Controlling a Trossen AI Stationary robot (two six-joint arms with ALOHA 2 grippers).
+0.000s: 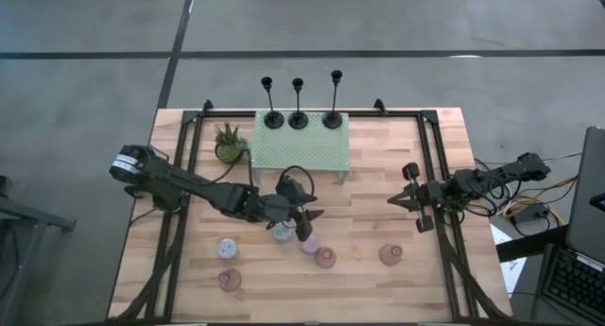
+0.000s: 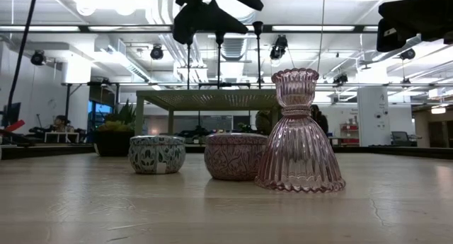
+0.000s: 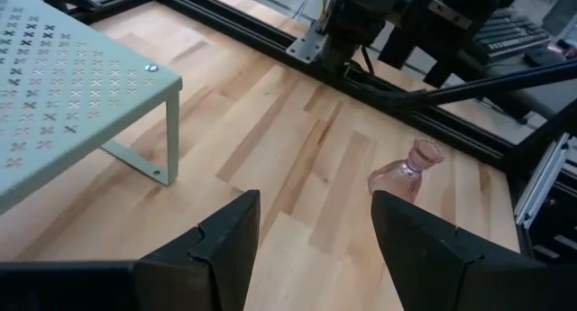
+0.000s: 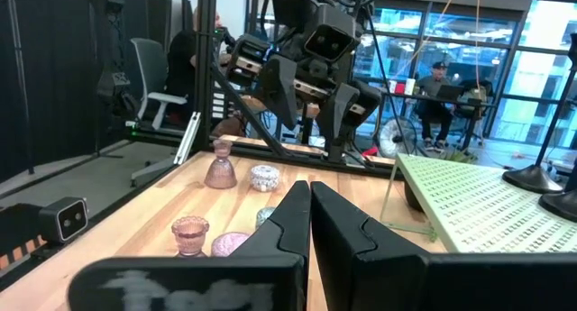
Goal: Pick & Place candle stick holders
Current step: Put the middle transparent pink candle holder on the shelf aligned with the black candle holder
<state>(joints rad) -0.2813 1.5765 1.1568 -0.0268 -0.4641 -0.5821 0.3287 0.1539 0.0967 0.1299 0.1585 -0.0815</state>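
Candlesticks (image 1: 298, 104), three slim black ones, upright on the mint shelf (image 1: 301, 151) at upper centre of the high view, with short holders (image 1: 324, 258) scattered low centre and one pink glass holder (image 1: 390, 255) apart at lower right. Likely risk: knocking over crowded neighbours during descent, given tight spacing under the left gripper (image 1: 301, 215). Left gripper partly open, empty, above that cluster; right gripper (image 4: 309, 216) pressed together, empty, waiting at right edge.
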